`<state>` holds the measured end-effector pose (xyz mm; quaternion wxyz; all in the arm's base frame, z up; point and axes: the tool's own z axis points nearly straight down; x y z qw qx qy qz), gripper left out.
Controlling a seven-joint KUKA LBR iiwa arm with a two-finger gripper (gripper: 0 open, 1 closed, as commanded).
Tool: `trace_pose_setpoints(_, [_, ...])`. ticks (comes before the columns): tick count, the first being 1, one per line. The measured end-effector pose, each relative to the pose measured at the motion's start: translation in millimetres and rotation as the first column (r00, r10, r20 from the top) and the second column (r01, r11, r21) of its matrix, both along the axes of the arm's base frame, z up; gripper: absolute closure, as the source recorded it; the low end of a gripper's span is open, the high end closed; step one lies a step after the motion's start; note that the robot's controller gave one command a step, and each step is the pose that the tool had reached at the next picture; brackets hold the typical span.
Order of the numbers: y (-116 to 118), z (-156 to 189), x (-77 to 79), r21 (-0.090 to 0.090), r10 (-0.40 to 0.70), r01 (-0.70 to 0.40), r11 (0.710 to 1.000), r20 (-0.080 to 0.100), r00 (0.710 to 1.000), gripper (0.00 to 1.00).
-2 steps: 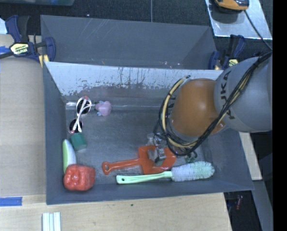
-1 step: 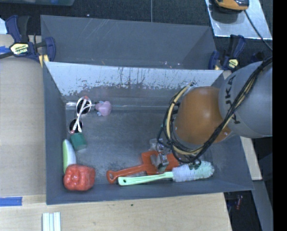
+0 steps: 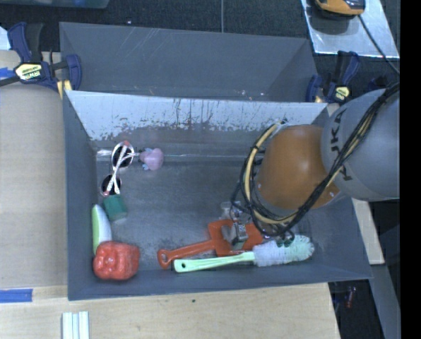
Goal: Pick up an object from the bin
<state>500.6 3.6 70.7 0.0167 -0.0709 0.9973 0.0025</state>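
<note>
A: Nearest the front wall of the bin (image 3: 196, 288), what was there?

B: A lumpy red thing (image 3: 116, 260) in the front left corner. To its right, a brush (image 3: 217, 261) with a pale green handle lay almost along the front wall, white bristles at the right end.

A: And the tool under the arm?

B: An orange wrench-like tool (image 3: 191, 250) just behind the brush. Its long axis ran from low left up to the right, with the handle end pointing left towards the red thing and the head pointing right.

A: Where was the gripper?

B: The gripper (image 3: 236, 229) sat right at the head end, low to the floor and close enough to look like it was touching. Whether it was open or closed on the tool, I could not tell; the wrist's orange cover (image 3: 292, 168) and black and yellow cables (image 3: 253, 171) crowded it.

A: Further back?

B: Along the left side, a white and green tube (image 3: 101, 226) stood lengthwise, with a small dark green block (image 3: 115, 207) just behind it. Behind those lay white-framed sunglasses (image 3: 119, 167), and a small pink thing (image 3: 152, 159) beside them against the far wall — all well apart from the gripper.
</note>
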Motion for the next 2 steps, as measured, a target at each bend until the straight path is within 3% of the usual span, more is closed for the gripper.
trace_pose_setpoints(1, [-35.5,0.5,56.4,-0.002,0.121,-0.121,0.993,0.001,0.993,1.0])
trace_pose_setpoints(2, [-51.8,0.8,57.3,-0.004,0.177,-0.177,0.984,0.003,0.984,1.0])
